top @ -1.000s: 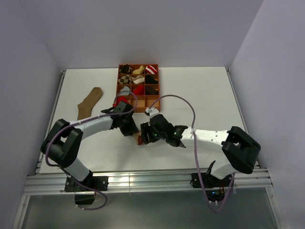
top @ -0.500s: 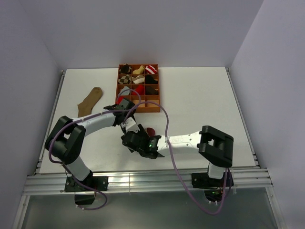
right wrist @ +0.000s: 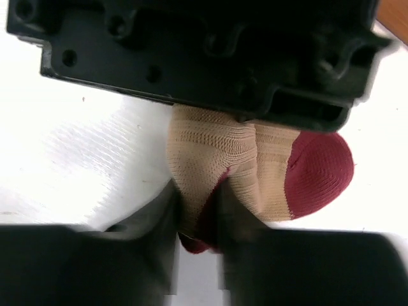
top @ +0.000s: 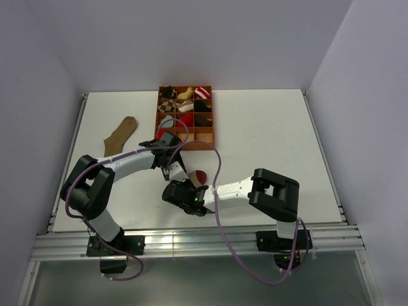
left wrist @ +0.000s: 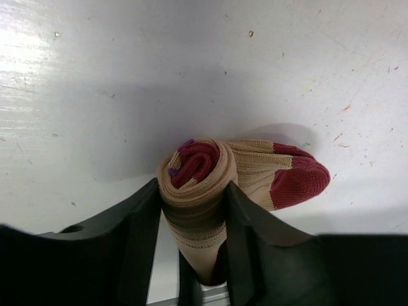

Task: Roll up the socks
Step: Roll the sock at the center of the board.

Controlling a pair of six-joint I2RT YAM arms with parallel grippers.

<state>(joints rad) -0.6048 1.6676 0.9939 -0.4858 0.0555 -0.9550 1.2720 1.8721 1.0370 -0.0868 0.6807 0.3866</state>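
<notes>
While both arms meet over the near half of the table, slightly left of centre, the beige sock with maroon toe sits between them as a tight coil, its spiral end facing the left wrist camera. The left gripper clamps that coil from both sides, its fingers pressed against the ribbed fabric. The right gripper, approaching from the opposite side, appears to pinch the lower edge of the same roll between narrowly set, blurred fingers. The maroon toe pokes out to one side of the bundle and lies on the table, so this sock looks nearly rolled but not finished; the loose end probably needs tucking before the roll will hold by itself. Farther back, near the left edge, the plain brown sock lies flat and unrolled, well apart from both grippers. A scrap of red fabric shows in the near-left corner of the orange divided tray, mostly hidden by the left arm; whether it is the patterned sock cannot be told. Toward the far edge, the tray holds small bundles in several compartments. By this view, 1 of 3 socks is close to done and at least 1 is untouched.
</notes>
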